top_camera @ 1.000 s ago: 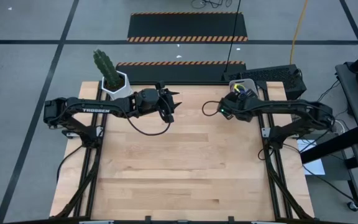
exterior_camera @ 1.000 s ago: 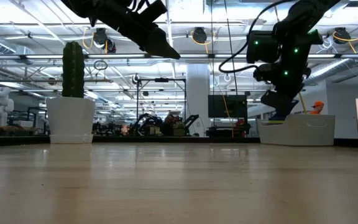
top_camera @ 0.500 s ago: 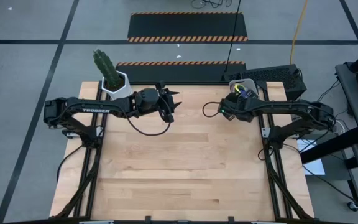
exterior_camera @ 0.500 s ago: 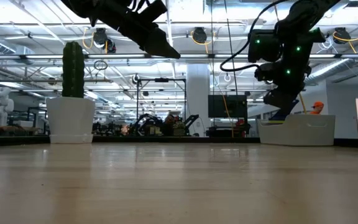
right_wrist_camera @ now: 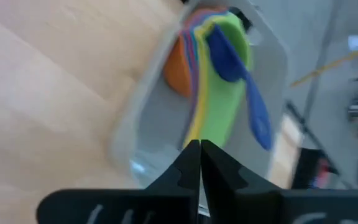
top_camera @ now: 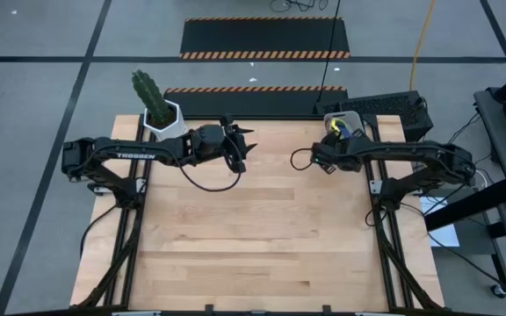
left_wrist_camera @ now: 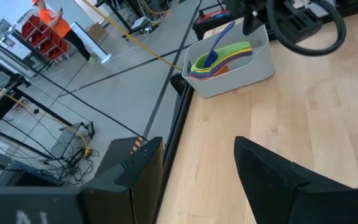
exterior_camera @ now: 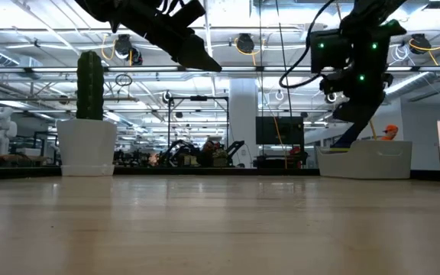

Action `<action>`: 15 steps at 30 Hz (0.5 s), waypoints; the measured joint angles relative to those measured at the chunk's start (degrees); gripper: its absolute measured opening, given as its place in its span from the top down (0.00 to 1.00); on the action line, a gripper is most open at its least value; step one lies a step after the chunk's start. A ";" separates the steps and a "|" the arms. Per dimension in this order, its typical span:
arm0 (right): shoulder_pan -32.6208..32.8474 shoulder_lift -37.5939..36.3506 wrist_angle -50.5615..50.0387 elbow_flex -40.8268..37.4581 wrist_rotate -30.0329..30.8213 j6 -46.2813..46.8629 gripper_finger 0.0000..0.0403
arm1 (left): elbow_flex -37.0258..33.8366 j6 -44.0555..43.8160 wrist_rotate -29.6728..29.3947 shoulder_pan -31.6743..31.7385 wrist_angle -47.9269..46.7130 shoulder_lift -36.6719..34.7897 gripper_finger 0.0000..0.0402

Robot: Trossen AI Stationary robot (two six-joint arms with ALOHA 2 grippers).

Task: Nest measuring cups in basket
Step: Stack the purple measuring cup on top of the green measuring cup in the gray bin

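The job looks all but finished: the measuring cups (left_wrist_camera: 219, 59) sit stacked inside the basket (left_wrist_camera: 241, 68) at the counter's (top_camera: 253, 228) far right corner, the right pincer (right_wrist_camera: 199, 163) clenched empty above them, the left pincer (left_wrist_camera: 197, 168) released, idle.

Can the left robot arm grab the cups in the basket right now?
Probably not easily. The left gripper hangs open over the table's far middle, while the basket with the stacked measuring cups sits at the far right corner, and the right gripper is just above it, in the way.
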 joint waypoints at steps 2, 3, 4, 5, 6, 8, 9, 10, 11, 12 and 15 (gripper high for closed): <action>0.00 0.06 0.50 1.40 -2.71 0.06 0.97 | 0.00 0.00 0.00 0.00 0.16 0.00 0.50; 0.02 0.07 0.79 2.33 -3.84 -0.01 0.95 | 0.00 0.00 0.00 0.00 0.29 0.00 0.50; 0.04 0.24 0.95 3.42 -4.65 -0.39 0.93 | 0.00 0.00 0.00 0.00 0.47 0.00 0.50; 0.05 0.76 0.89 4.78 -5.30 -1.16 0.91 | 0.01 0.00 0.00 0.00 0.66 0.00 0.50; 0.07 1.36 0.50 6.17 -5.79 -1.78 0.88 | 0.02 0.00 0.00 0.00 0.77 0.00 0.50; 0.04 3.39 -0.96 9.72 -5.86 -3.35 0.81 | 0.02 -0.02 0.00 0.00 1.16 0.00 0.50; 0.04 4.52 -1.75 11.69 -5.75 -4.23 0.77 | 0.02 -0.04 0.00 0.00 1.34 0.00 0.50; -0.02 5.88 -2.81 13.70 -5.61 -4.90 0.73 | 0.02 -0.05 0.00 0.00 1.53 0.00 0.50; -0.15 7.30 -4.02 15.47 -5.51 -5.55 0.70 | 0.02 -0.08 0.00 0.00 1.60 0.00 0.50; -0.39 8.80 -5.53 16.96 -5.51 -5.96 0.66 | 0.02 -0.18 0.00 0.00 1.63 0.00 0.50; -1.32 12.93 -9.78 19.46 -5.53 -6.26 0.58 | 0.02 -0.47 0.00 0.00 1.65 0.00 0.50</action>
